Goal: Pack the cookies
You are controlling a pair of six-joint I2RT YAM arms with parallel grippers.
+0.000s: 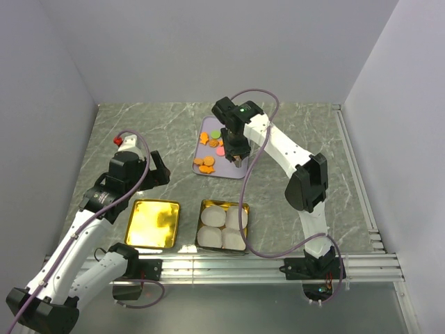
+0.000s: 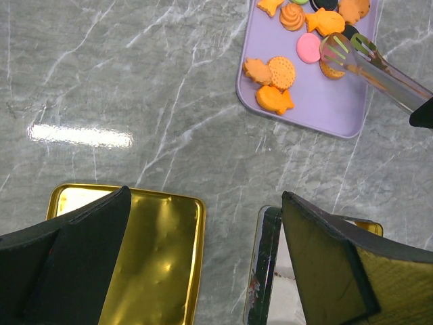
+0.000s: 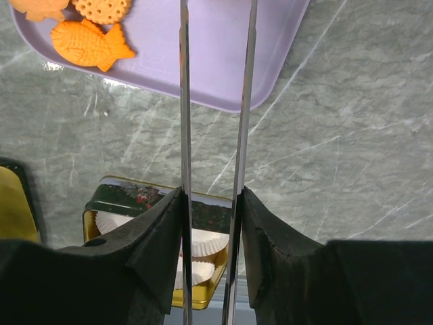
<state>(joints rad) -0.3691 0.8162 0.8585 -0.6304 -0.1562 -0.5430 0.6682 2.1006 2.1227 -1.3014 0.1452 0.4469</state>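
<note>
The cookies (image 1: 207, 163) lie on a purple tray (image 1: 233, 169): orange fish and round ones, plus a pink and a green one. My right gripper (image 1: 236, 154) is above the tray and shut on metal tongs (image 3: 183, 101). In the left wrist view the tongs (image 2: 379, 64) have their tips down among the cookies (image 2: 274, 98), at a round orange one next to the pink one. In the right wrist view, my right gripper (image 3: 211, 203) clamps both tong arms; an orange fish cookie (image 3: 88, 44) shows. My left gripper (image 1: 154, 170) is open and empty, and in its own view (image 2: 206, 203) it hovers above the table.
A tin (image 1: 245, 216) lined with white paper cups (image 1: 222, 227) stands near the front edge, its gold lid (image 1: 153, 224) to the left. Both show in the left wrist view: lid (image 2: 162, 257), tin (image 2: 265, 271). Walls enclose the table on three sides.
</note>
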